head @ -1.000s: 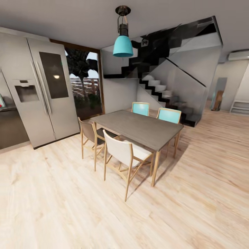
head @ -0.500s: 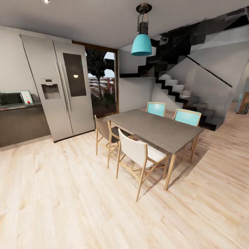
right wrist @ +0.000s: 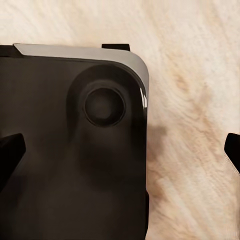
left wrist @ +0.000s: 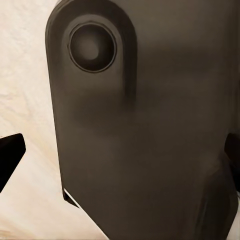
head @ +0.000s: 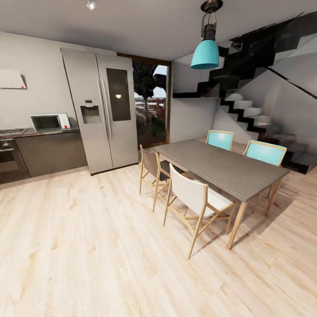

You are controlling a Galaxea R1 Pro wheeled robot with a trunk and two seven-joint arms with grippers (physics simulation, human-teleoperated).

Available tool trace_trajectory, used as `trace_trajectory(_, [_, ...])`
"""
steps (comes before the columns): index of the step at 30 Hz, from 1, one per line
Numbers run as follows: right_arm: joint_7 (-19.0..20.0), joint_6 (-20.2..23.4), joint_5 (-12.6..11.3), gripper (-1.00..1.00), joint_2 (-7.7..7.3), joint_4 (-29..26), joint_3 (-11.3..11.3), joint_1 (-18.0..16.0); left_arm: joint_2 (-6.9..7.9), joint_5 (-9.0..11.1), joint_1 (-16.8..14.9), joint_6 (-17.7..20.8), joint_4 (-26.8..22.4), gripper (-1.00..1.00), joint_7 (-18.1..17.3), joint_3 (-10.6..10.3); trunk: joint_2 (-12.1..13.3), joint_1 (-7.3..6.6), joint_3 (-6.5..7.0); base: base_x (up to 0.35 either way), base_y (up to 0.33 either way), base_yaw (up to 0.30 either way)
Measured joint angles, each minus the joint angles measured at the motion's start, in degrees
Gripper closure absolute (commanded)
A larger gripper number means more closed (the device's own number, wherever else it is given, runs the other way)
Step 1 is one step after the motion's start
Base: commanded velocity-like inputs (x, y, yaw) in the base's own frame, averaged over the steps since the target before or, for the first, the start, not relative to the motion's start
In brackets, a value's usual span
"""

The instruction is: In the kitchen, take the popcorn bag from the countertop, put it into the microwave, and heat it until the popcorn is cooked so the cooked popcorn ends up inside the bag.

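Your popcorn bag isn't visible from here; the microwave [head: 49,122] sits far off on the countertop [head: 42,132], between the hob [head: 11,131] and the tall fridge [head: 100,110]. Judging by the task, expect the bag to be light and soft, so pinch its rim gently and keep it upright. Both wrist views face the robot's dark base [left wrist: 145,130] over the wood floor [head: 97,246], with finger tips at the edges, seemingly spread wide and holding nothing. The dining table [head: 220,167] stands to your right.

At the frame's left edge, the microwave [head: 49,122] sits on the countertop [head: 26,132], left of the fridge [head: 101,108]. The dining table [head: 220,167] stands right of centre, chairs [head: 193,200] around it.
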Motion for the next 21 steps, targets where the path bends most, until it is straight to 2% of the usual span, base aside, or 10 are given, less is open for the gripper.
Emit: trace_trajectory(21, [-0.01,0.0,0.0,-1.0,0.0,0.0,-0.02,0.0,0.0,0.0,0.0,0.0,0.0,-1.0,0.01,0.0,0.0,0.0,-0.46,0.0,0.0,0.287])
